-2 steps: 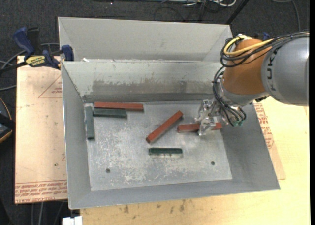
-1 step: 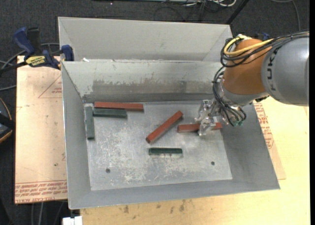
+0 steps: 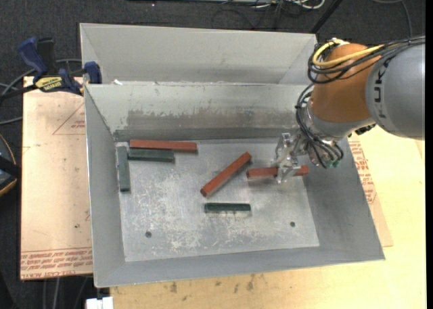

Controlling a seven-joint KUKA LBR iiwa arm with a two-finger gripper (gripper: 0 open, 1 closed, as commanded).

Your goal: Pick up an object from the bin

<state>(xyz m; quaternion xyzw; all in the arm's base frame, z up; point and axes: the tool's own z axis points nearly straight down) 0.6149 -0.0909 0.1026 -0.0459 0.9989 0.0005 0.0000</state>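
My gripper is low in the right part of the bin, under the orange cover. Its fingers stand on either side of a short red-brown bar that lies flat and reaches left from them; I cannot tell whether they press on it. A longer red-brown bar lies slanted just left of that one. A short dark green bar rests on the floor below and left of the gripper.
Along the back left lie a long red-brown bar and a dark green bar side by side. A grey-green bar lies along the left wall. The arm comes in over the right rim.
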